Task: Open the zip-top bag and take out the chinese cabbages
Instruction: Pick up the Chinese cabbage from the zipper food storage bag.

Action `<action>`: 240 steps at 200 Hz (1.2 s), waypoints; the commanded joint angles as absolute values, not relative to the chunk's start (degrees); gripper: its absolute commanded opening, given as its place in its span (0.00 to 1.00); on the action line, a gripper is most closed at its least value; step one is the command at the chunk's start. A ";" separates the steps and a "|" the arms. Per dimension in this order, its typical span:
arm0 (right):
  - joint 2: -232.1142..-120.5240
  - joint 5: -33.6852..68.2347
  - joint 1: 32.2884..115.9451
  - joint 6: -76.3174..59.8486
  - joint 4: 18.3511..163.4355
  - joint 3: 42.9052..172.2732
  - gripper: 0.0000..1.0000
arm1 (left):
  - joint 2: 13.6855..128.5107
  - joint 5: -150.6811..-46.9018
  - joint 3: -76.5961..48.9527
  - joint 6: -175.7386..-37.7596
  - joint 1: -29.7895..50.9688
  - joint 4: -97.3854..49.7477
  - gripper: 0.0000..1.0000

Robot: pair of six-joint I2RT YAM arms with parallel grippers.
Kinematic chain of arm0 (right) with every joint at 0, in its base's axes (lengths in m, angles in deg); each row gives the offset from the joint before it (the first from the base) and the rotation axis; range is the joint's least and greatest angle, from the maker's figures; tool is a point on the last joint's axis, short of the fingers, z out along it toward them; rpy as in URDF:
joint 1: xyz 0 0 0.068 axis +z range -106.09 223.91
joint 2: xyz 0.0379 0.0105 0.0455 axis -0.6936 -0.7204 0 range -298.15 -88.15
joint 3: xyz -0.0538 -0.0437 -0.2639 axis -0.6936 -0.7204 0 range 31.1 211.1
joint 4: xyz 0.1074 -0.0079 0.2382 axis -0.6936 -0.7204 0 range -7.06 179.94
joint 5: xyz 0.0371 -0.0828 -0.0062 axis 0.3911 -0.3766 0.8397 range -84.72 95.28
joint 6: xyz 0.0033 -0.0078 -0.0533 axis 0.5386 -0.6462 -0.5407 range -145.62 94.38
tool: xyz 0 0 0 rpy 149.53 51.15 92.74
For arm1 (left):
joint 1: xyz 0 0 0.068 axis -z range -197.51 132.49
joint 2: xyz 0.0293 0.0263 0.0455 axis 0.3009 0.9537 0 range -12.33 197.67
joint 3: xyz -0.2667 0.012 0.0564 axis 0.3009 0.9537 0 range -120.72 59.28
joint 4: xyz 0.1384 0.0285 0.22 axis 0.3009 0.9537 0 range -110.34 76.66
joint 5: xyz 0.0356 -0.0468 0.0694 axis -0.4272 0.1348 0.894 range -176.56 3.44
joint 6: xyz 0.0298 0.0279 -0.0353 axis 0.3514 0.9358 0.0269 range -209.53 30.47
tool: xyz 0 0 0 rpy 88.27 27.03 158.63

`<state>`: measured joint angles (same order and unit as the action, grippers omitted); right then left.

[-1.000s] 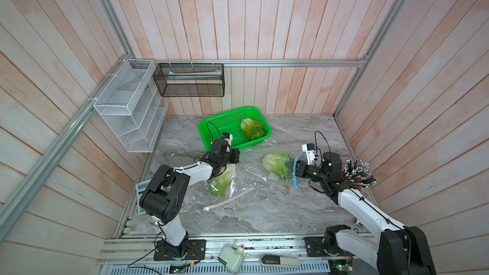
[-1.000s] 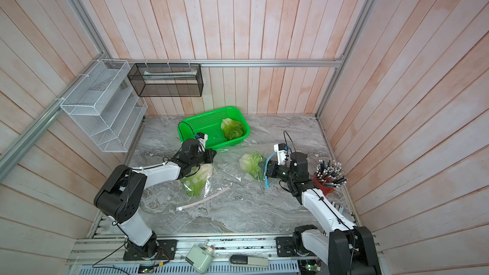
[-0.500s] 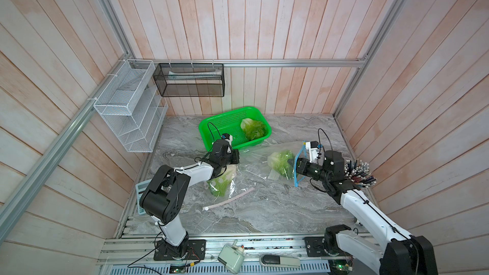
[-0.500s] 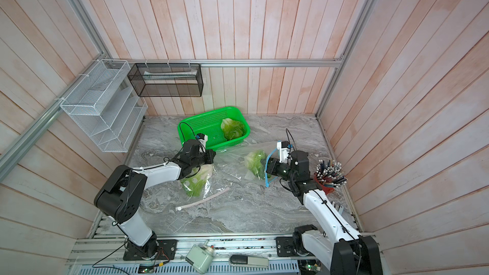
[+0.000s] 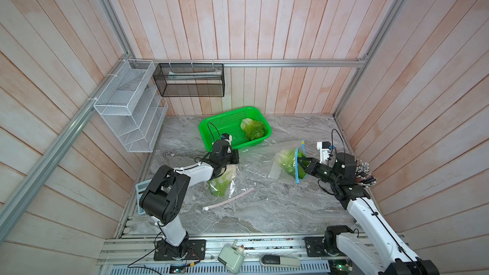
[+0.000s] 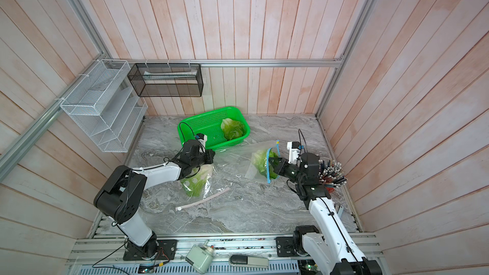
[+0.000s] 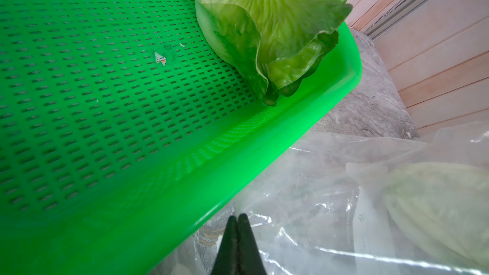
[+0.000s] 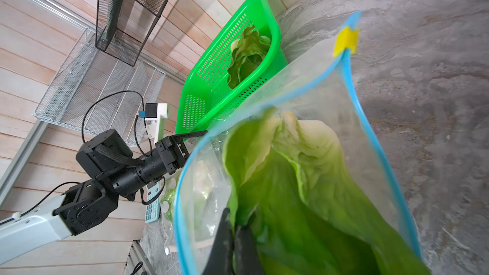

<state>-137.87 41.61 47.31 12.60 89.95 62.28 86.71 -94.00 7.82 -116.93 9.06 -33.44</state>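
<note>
The right pincer (image 8: 234, 223) is clamped on a green leaf of the bagged cabbage (image 8: 304, 170). It reaches in through the open, blue-rimmed mouth of the zip-top bag (image 8: 312, 85). The left pincer (image 7: 237, 218) is closed too, and seems to pinch the bag's clear far end just beside the green basket (image 7: 264, 138).

To do this step well, I judge that the left should anchor the film while the right draws straight back along the bag's length. It should go slowly, since a single leaf may tear, and steer the head clear of the rim and the yellow slider (image 8: 345, 39).

A second cabbage (image 5: 253, 129) lies in the basket. A third cabbage (image 5: 221, 183) lies on the table (image 5: 264, 207) under the left arm.

Compared with a second ago, the bag mouth stands taller and the head sits a little nearer it.
</note>
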 commanded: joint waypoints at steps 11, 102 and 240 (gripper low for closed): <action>-134.25 45.53 42.74 13.57 89.54 65.45 0.00 | 85.58 -91.48 8.73 -115.59 9.02 -32.42 0.00; -130.61 45.95 35.65 13.14 87.62 69.87 0.00 | 85.94 -91.40 8.87 -115.29 9.01 -32.47 0.00; -138.63 36.37 46.51 10.31 90.24 84.59 0.00 | 85.82 -91.65 7.30 -114.34 9.73 -32.24 0.00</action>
<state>-136.27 41.13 41.70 11.75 85.82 82.28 86.63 -92.08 7.84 -115.42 9.28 -32.89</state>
